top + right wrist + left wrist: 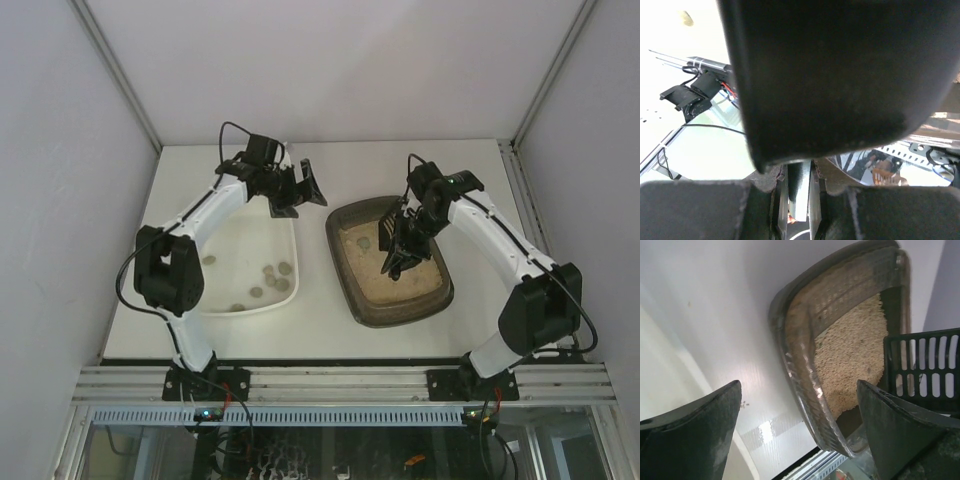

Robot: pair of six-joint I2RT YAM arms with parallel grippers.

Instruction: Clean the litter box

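The dark litter box (pixel 372 310) with beige litter lies right of centre; a clump (pixel 365 243) lies on the litter at its left side. My right gripper (pixel 410 226) is shut on the handle of a dark slotted scoop (pixel 396 257), held over the litter. In the right wrist view the scoop (pixel 840 75) fills the frame and its handle sits between the shut fingers (pixel 715 210). My left gripper (pixel 303 188) is open and empty, above the table by the box's far-left corner. The left wrist view shows the box (pixel 800 365), the scoop (pixel 925 370) and my open gripper (pixel 797 390).
A white tray (pixel 222 230) lies left of the litter box under the left arm, with several grey clumps (pixel 272 280) in it. White walls enclose the table on three sides. The metal rail (pixel 340 385) runs along the near edge.
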